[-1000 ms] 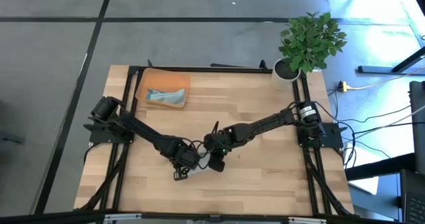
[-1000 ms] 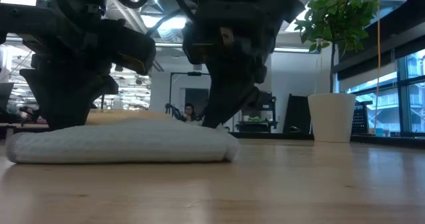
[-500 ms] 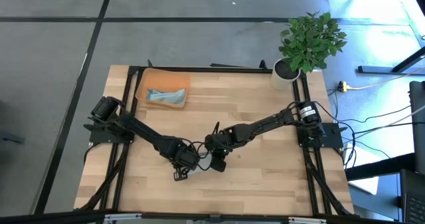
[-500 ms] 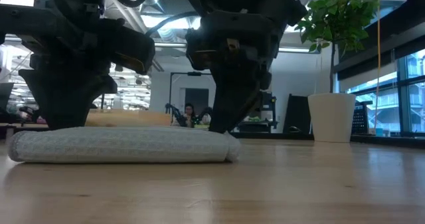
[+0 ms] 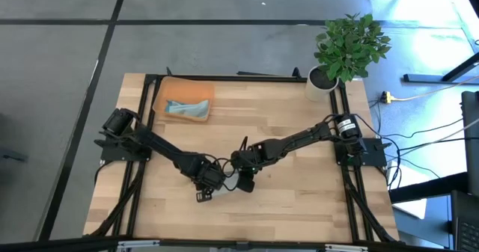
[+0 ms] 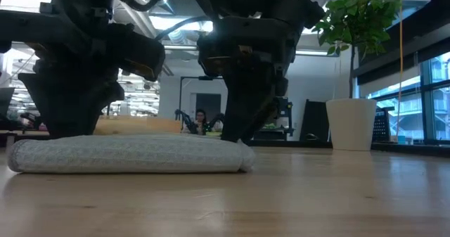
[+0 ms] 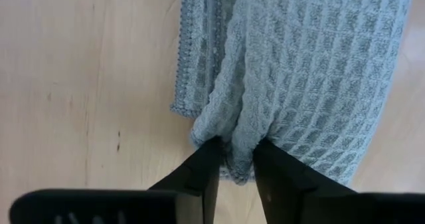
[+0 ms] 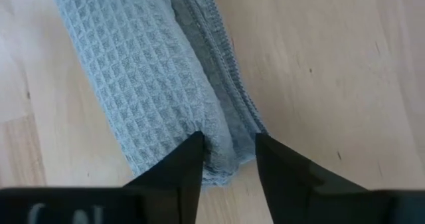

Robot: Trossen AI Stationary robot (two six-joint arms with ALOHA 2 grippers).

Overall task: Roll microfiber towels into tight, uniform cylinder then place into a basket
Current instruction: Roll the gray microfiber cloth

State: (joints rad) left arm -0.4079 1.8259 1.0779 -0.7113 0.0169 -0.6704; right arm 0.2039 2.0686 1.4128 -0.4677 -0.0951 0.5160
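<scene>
Wooden counter (image 5: pixel 299 200) carries everything. Orange basket (image 5: pixel 185 87) sits at its far left corner with the teal-blue towel (image 5: pixel 187 108) inside, rumpled. Potted plant (image 5: pixel 349 46) stands at the far right corner. Grey-green towel (image 6: pixel 130 153) lies rolled flat near the counter's middle front. Left hand (image 7: pixel 232 159) releases one end of the roll; right hand (image 8: pixel 227 151) releases the opposite end, fingers (image 8: pixel 176 171) opening around the cloth.
</scene>
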